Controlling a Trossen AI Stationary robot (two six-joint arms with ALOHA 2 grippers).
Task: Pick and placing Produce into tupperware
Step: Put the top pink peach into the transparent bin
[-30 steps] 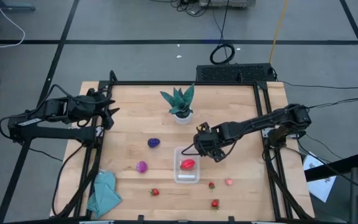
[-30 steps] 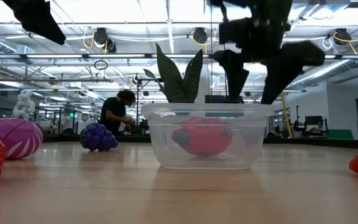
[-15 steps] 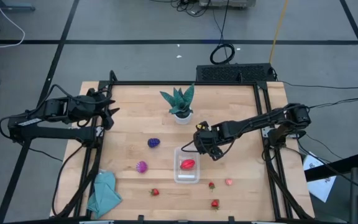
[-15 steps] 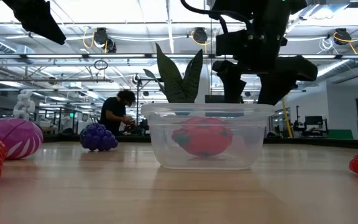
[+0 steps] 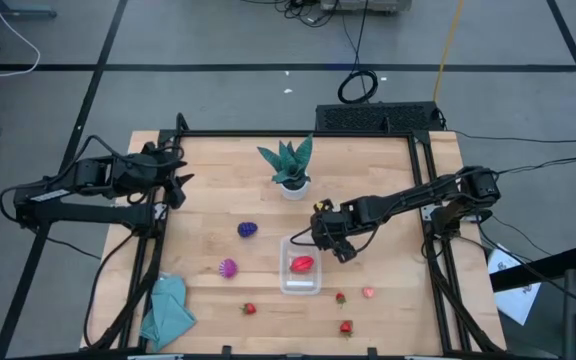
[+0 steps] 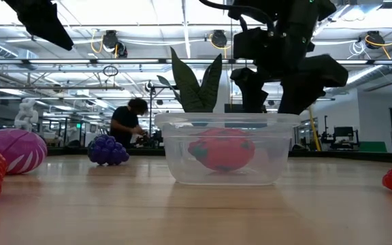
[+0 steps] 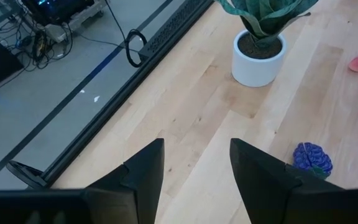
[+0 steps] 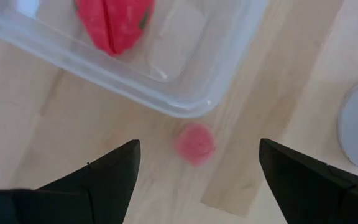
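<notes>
Hovering just beside the far corner of the clear box (image 5: pixel 300 268), with the right gripper (image 5: pixel 334 238) spread wide and empty. One red fruit (image 5: pixel 302 264) already inside the box. Nearest loose piece: pinkish-red fruit (image 5: pixel 369 293), right below the gripper, beyond the box. Left gripper (image 5: pixel 175 181) parked at the table's far left edge, fingers narrowly apart, empty.

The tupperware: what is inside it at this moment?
Inside the tupperware lies one red strawberry-like fruit. No other fruit shows inside through its clear walls in the low view. The open right gripper hovers beside it, empty.
</notes>
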